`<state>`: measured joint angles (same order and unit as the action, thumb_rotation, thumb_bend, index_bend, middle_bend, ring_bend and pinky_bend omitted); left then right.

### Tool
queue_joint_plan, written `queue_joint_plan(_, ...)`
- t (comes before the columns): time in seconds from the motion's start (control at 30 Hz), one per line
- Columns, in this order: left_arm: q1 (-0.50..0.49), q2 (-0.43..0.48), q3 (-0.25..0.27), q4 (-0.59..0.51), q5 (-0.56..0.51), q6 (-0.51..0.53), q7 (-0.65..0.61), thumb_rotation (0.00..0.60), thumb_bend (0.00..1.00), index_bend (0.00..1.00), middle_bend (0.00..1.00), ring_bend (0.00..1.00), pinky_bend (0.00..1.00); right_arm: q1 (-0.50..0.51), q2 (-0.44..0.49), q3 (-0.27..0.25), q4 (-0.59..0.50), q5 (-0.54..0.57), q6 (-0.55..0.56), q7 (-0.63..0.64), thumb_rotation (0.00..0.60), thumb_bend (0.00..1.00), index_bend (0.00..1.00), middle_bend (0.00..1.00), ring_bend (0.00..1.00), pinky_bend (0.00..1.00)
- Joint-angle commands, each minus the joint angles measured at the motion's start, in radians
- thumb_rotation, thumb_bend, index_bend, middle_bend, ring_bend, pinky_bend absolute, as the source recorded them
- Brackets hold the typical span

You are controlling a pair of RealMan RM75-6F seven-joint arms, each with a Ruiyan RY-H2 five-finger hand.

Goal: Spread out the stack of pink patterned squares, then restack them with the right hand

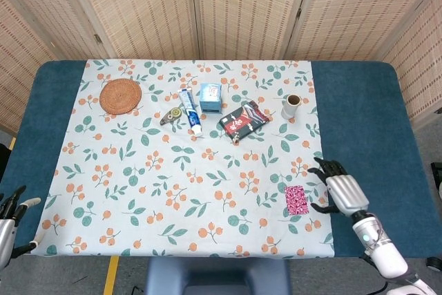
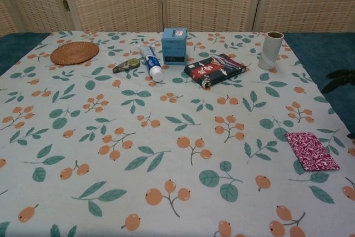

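Note:
The pink patterned squares (image 1: 296, 200) lie flat as one neat stack on the floral cloth near the front right; in the chest view the stack (image 2: 311, 151) sits at the right edge. My right hand (image 1: 340, 192) hovers just right of the stack, fingers spread, holding nothing and apart from it. In the chest view only a dark trace of it shows at the far right edge. My left hand (image 1: 10, 220) hangs at the table's front left corner, fingers apart and empty.
At the back of the floral cloth (image 1: 173, 191) stand a woven coaster (image 1: 120, 95), a correction tape (image 1: 170, 116), a toothpaste tube (image 1: 190, 110), a blue box (image 1: 210, 97), a dark patterned packet (image 1: 243, 120) and a cardboard tube (image 1: 291, 106).

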<state>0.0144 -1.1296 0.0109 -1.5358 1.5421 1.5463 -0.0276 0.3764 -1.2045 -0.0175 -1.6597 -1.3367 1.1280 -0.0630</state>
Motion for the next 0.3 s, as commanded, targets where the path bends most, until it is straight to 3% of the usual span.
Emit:
queue_joint_plan(0.03,-0.003,-0.008,-0.010,-0.005,-0.005,0.007,0.009,0.600,0.28,0.25,0.09,0.17,0.00,-0.112,0.030,-0.003,-0.017,-0.092,0.215,-0.016,0.584,0.26,0.17,0.08,0.00,0.00)
queue_joint_plan(0.3,-0.010,-0.041,-0.042,-0.012,0.007,0.052,0.036,0.600,0.28,0.23,0.09,0.17,0.00,-0.258,0.043,-0.025,0.009,-0.189,0.458,0.015,0.600,0.26,0.17,0.10,0.00,0.00)
